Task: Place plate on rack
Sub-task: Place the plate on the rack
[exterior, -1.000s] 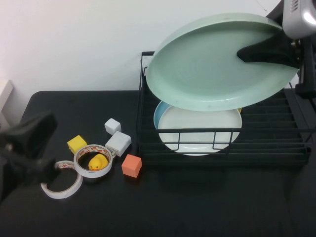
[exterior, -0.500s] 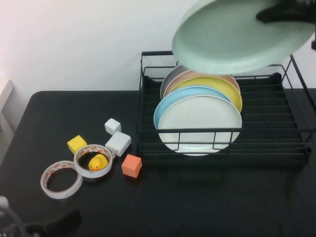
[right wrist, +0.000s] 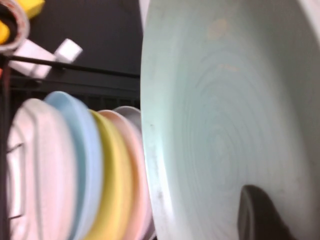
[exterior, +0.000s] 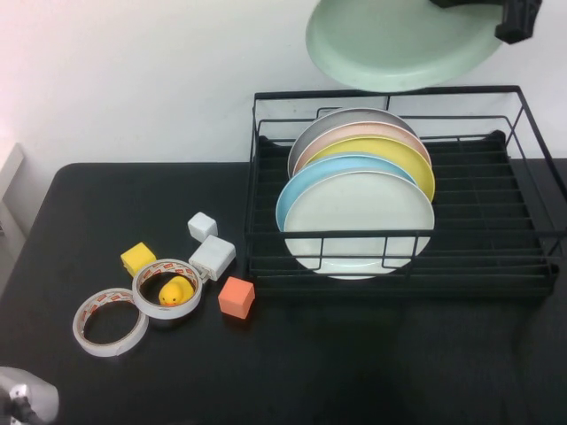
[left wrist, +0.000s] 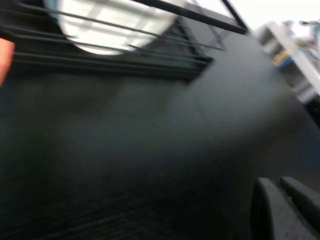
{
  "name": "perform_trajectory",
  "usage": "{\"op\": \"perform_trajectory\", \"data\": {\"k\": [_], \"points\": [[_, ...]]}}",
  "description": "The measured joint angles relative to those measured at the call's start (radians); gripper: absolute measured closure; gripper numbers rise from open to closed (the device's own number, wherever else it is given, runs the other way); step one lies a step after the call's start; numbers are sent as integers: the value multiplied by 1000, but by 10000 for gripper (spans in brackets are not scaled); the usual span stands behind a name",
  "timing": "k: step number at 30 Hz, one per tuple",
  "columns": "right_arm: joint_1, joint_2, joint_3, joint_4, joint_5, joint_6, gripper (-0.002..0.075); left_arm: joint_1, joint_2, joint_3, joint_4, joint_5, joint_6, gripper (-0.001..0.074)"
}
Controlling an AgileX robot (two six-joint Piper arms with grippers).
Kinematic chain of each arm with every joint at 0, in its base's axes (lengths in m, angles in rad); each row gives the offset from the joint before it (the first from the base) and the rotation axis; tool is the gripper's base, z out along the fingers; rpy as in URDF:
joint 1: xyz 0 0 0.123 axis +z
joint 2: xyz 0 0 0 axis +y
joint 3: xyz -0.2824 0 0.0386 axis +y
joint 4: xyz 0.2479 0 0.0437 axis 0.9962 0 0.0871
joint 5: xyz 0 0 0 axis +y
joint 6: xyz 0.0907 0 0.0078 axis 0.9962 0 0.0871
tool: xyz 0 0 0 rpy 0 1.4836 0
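The pale mint-green plate [exterior: 399, 44] hangs tilted in the air above the back of the black wire rack [exterior: 496, 235], at the top of the high view. My right gripper [exterior: 478, 7] is shut on the plate's right rim there. In the right wrist view the plate [right wrist: 225, 115] fills the picture, with one dark finger [right wrist: 257, 215] pressed on its face and the racked plates beside it. My left gripper [left wrist: 275, 182] is shut and holds nothing, low over the black table near the front left. Only a grey piece of the left arm [exterior: 27, 398] shows in the high view.
Several plates stand upright in the rack's left half: off-white [exterior: 359, 221] in front, then light blue, yellow, pink and grey. Left of the rack lie two tape rolls [exterior: 111, 320], a yellow duck [exterior: 175, 289], an orange cube [exterior: 236, 297], a yellow block and two white blocks.
The right gripper has carried the plate level and back, from over the racked plates to above the rack's rear. The left arm has drawn back to the front left corner.
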Motion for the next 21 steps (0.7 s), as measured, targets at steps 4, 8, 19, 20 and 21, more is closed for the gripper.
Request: {"op": "perform_trajectory", "data": {"k": [4,8,19,20,21], "points": [[-40,107,-103,57,0,-10,578,0,0,0,4,62,0,736],[-97,204,-189,194,9,-69,578,0,0,0,11,88,0,736],[-204,354,-243,541,15,-276,578,0,0,2,15,95,2,736],[-205,362,-244,555,10,-285,578,0,0,2,15,95,2,736],[-206,374,-246,571,5,-296,578,0,0,2,15,95,2,736]]}}
